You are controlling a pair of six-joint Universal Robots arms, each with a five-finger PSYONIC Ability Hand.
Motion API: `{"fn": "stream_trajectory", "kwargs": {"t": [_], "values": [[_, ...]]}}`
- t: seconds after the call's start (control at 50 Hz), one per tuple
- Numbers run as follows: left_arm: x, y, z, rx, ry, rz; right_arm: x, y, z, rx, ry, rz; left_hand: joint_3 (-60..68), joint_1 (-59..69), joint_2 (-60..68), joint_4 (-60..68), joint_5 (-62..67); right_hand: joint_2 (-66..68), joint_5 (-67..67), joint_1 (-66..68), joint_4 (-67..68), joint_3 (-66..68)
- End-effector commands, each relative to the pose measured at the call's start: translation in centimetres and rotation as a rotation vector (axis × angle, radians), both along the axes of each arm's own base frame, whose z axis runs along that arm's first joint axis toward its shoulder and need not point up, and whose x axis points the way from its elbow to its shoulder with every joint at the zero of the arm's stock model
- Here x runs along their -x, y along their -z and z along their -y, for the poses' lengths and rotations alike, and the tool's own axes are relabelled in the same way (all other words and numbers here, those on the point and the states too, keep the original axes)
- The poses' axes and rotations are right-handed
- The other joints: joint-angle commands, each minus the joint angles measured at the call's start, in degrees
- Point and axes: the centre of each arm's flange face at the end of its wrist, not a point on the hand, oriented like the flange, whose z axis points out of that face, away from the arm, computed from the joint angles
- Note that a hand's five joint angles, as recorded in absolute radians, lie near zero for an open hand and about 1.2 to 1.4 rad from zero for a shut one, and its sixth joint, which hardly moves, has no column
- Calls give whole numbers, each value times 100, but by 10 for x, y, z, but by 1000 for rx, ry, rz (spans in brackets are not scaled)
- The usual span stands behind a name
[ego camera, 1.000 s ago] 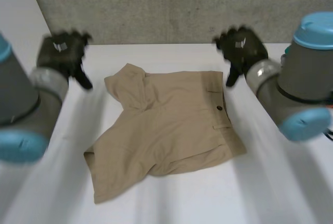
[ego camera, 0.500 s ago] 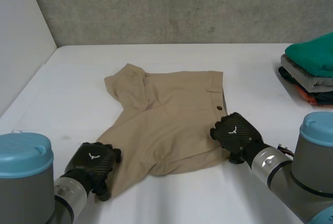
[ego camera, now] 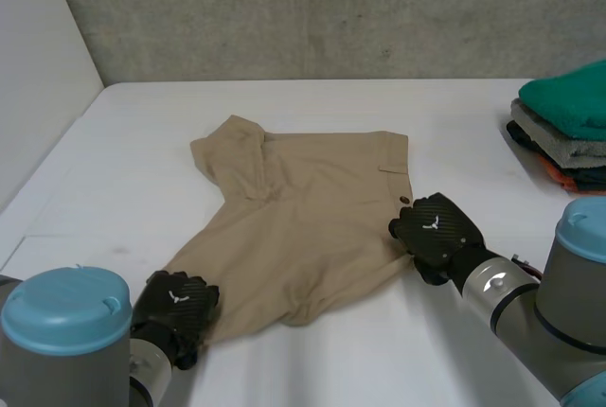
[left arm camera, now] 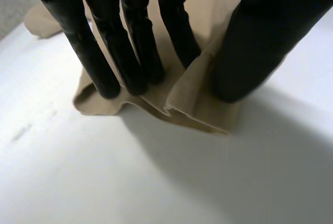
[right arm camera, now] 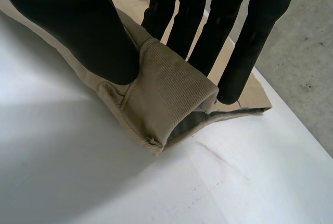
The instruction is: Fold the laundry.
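shorts: tan, lay mostly flat mid-desk; waistband edge faced 3 o'clock, one leg ran to 7 o'clock, the other was rumpled toward 10 o'clock
left robot hand: sat at 7 o'clock of the shorts, on the hem corner of the near leg
left grip: closed on cloth. left fingers were planted on the hem and left thumb was opposite, with a ridge of fabric pinched up between them
right robot hand: sat at 4 o'clock of the shorts, on the near end of the waistband
right grip: closed on cloth. right thumb was on one side and right fingers on the other, with a raised fold of waistband clamped between them
button: on the waistband, just beside the right robot hand at its 10 o'clock
stack of folded laundry: at 2 o'clock of the shorts, well apart, at the desk edge; green piece on top, grey under it
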Motion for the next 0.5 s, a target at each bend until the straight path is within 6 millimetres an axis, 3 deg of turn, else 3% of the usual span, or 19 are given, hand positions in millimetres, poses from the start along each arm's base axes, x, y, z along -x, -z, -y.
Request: {"fn": "stream_trajectory", "kwargs": {"t": [0.02,0.1,0.18,0.2,0.24,0.26,0.32,0.34,0.42,0.48,0.5], "values": [[2,-9,9,138,-7,19,2,-13,1,18,15,22,2261,2195,2242,2228,2266,1321,1291,1759,1161,1267],[1,-35,9,242,-32,-21,4,-32,0,56,32,23,2261,2195,2242,2228,2266,1321,1291,1759,1161,1267],[-1,-81,6,368,-33,-115,13,-73,1,114,68,21,2261,2195,2242,2228,2266,1321,1291,1759,1161,1267],[-2,-105,3,423,-24,-161,18,-95,2,144,82,18,2261,2195,2242,2228,2266,1321,1291,1759,1161,1267],[-3,-131,0,479,-10,-202,23,-120,3,182,91,16,2261,2195,2242,2228,2266,1321,1291,1759,1161,1267],[-5,-157,-5,530,11,-237,27,-146,2,228,91,17,2261,2195,2242,2228,2266,1321,1291,1759,1161,1267],[-9,-196,-12,598,43,-284,31,-186,-3,295,88,30,2261,2195,2242,2228,2266,1321,1291,1759,1161,1267],[-11,-219,-15,631,54,-305,33,-207,-6,318,86,39,2261,2195,2242,2228,2266,1321,1291,1759,1161,1267],[-16,-248,-6,630,32,-290,32,-232,-2,306,74,62,2261,2195,2242,2228,2266,1321,1291,1759,1161,1267],[-13,-246,9,573,16,-255,28,-227,7,256,61,51,2261,2195,2242,2228,2266,1321,1291,1759,1161,1267],[-9,-238,23,516,12,-222,22,-221,11,221,41,38,2261,2195,2242,2228,2266,1321,1291,1759,1161,1267]]}}
